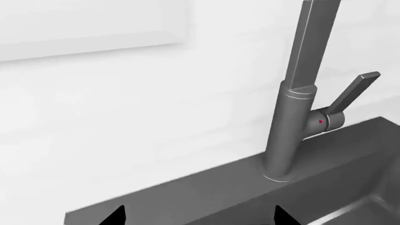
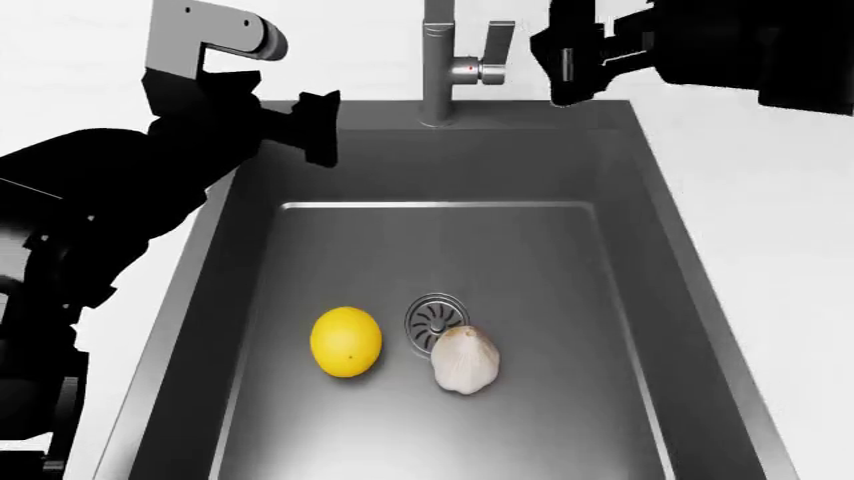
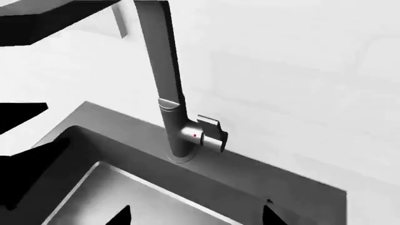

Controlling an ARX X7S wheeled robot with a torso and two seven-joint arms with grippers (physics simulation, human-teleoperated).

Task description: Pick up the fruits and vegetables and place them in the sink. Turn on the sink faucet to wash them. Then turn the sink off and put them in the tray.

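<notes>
A yellow lemon and an off-white garlic bulb lie on the floor of the sink, on either side of the round drain grate. The sink faucet rises at the back rim, its lever handle on its right side. My left gripper hovers over the sink's back left corner, open and empty. My right gripper hangs open just right of the lever without touching it. Both wrist views face the faucet and lever. The tray is out of view.
White counter surrounds the sink, with a white wall behind the faucet. My left arm reaches over the counter at the left of the basin.
</notes>
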